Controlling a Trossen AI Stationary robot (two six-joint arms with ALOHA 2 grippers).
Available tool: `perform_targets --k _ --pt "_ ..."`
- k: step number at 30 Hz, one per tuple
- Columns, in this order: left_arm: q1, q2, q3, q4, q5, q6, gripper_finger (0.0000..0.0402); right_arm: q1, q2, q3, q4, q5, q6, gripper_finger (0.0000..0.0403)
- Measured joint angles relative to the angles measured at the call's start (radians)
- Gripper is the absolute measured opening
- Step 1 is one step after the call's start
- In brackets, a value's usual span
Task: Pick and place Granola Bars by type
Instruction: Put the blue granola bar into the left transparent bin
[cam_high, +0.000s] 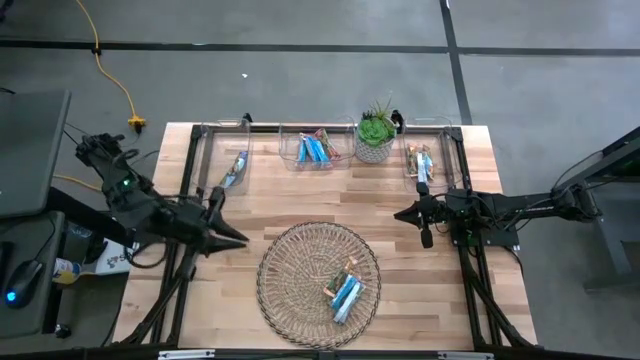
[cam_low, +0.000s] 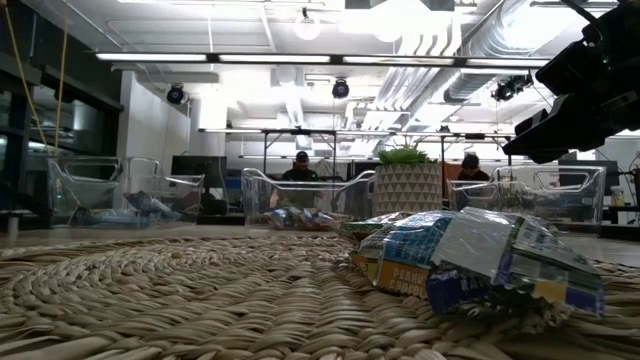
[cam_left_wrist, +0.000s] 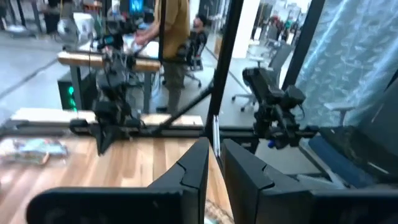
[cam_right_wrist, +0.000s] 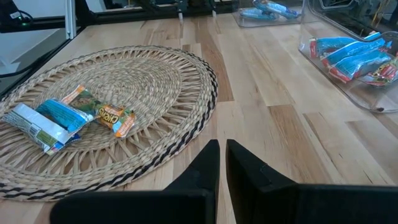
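Flanking the basket (cam_high: 318, 275) of bars (cam_high: 345, 293), left tool (cam_high: 238, 238) and right tool (cam_high: 400, 214) hover closed, empty.

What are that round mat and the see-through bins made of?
Mat: looks like woven straw or wicker, matte tan, with coiled braids and a dark edge strand. Bins: seemingly clear glossy plastic, since bars show through the walls.

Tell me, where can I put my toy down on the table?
Bare wood lies between the basket and the bins, and along the table's right edge. Crowded: the basket's lower right, where bars lie, and the back row by the plant.
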Motion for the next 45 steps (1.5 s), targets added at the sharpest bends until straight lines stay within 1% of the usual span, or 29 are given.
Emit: perform_targets --k 4,9,27,36,37,40,42,45 --pt "0.000 -0.046 0.000 0.003 -0.017 0.028 0.0046 0.000 0.000 0.000 0.000 0.000 0.000 0.0012" --pt "0.000 -0.072 0.000 -0.005 -0.017 0.050 0.0046 0.000 0.000 0.000 0.000 0.000 0.000 0.0012" --pt "0.000 -0.074 0.000 -0.012 -0.017 0.056 0.0046 0.000 0.000 0.000 0.000 0.000 0.000 0.0012" --pt "0.000 -0.073 0.000 -0.013 -0.034 0.052 0.0046 0.000 0.000 0.000 0.000 0.002 0.000 0.0012" --pt "0.000 -0.073 0.000 -0.012 -0.037 0.053 0.0046 0.000 0.000 0.000 0.000 0.007 -0.026 0.0012" --pt "0.000 -0.073 0.000 0.002 -0.091 0.047 0.0046 0.000 0.000 0.000 0.000 0.076 -0.216 0.0012" --pt "0.000 -0.074 0.000 0.002 -0.146 0.033 0.0046 0.000 0.000 0.000 0.005 0.108 -0.219 0.0012" --pt "0.000 -0.073 0.000 0.001 -0.229 0.029 0.0046 0.000 0.000 0.000 0.008 0.129 -0.185 0.0012"
